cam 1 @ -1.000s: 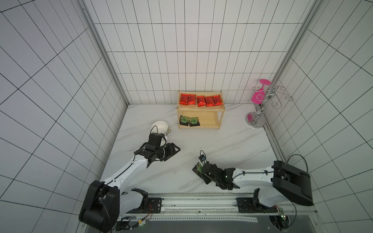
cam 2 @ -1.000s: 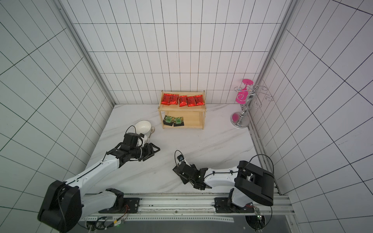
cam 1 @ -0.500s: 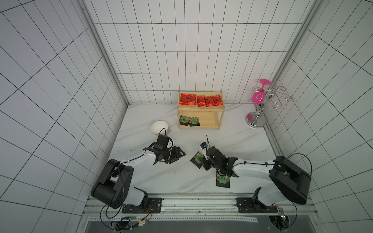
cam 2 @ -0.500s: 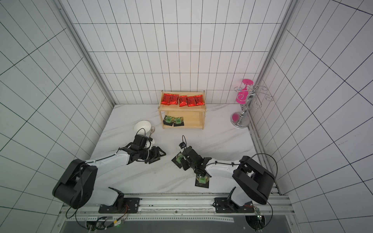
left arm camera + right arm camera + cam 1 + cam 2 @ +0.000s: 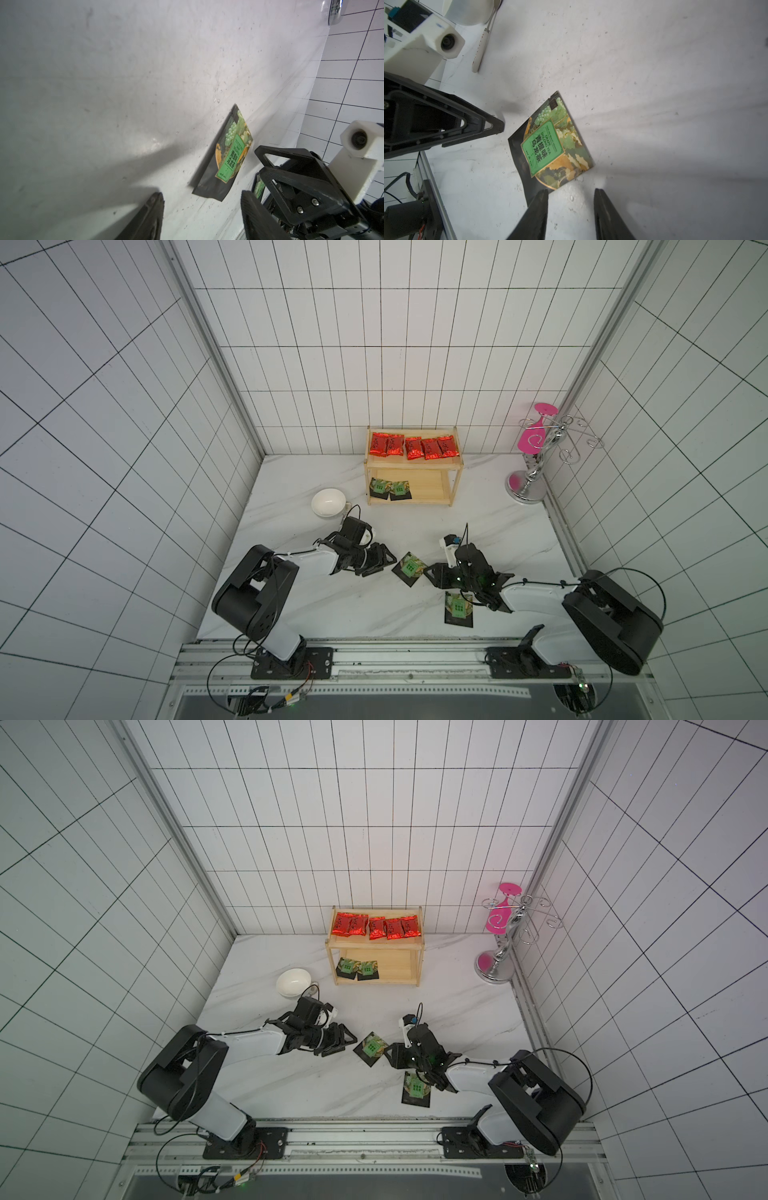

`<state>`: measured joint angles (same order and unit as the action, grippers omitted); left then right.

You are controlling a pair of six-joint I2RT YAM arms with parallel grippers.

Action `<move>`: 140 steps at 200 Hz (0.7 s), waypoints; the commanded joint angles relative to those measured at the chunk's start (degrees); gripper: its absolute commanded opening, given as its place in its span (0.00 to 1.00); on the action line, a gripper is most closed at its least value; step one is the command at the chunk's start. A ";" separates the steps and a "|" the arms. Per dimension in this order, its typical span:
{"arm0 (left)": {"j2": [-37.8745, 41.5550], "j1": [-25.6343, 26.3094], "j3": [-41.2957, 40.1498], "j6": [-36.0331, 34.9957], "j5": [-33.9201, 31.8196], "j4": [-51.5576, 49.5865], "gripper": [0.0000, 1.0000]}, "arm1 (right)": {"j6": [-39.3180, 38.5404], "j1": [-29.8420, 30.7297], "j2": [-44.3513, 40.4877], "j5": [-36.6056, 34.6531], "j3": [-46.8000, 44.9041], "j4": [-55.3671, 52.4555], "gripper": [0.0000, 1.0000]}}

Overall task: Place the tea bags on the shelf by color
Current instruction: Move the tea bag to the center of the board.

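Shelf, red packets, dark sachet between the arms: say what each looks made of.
Shelf: apparently pale unpainted wood, with an even tan colour and a matte surface. Red packets: probably metallised foil, crinkled with bright glints. Dark sachet: likely matte printed film or laminated paper; it is thin and flat and shows little glare.

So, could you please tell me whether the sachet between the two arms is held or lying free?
Lying free: the sachet rests label-up on the table, and the right tool stands open by its corner.
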<state>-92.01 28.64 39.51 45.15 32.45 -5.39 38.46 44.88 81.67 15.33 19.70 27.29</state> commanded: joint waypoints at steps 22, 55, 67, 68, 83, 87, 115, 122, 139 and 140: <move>-0.91 0.27 0.23 -0.66 -1.42 0.76 0.62 | 2.01 -2.72 8.63 8.13 2.06 8.25 0.34; -1.20 0.22 -4.84 1.29 -0.53 5.51 0.61 | 1.33 -3.12 14.97 12.01 6.55 9.29 0.31; -1.57 0.23 -5.97 1.68 -0.19 6.50 0.59 | 0.56 -3.22 15.76 12.14 7.63 8.65 0.32; -1.58 0.21 -6.04 1.69 -0.19 6.56 0.59 | 0.52 -3.22 15.78 12.16 7.76 8.61 0.32; -1.71 0.23 -6.97 1.96 -0.28 7.19 0.56 | 0.04 -3.39 17.11 12.84 9.34 8.31 0.32; -1.69 0.15 -7.18 2.04 -0.28 7.23 0.56 | -0.04 -3.40 17.57 13.04 9.82 8.46 0.32; -0.75 0.10 -7.87 2.23 -0.51 7.32 0.56 | 0.47 -3.74 20.46 14.62 11.27 11.18 0.32; -0.57 0.10 -7.97 2.27 -0.62 7.37 0.55 | 0.71 -3.83 20.99 14.95 11.56 11.87 0.32; -0.64 0.10 -8.16 2.57 -0.72 8.00 0.53 | 1.39 -3.92 22.35 15.58 12.28 13.33 0.32; -0.68 0.10 -8.15 2.66 -0.72 8.05 0.52 | 1.46 -3.92 22.37 15.59 12.28 13.41 0.32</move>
<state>-91.85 28.73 33.45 47.46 34.15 6.17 39.48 41.54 101.30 29.65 30.74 40.60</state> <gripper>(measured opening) 0.540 0.319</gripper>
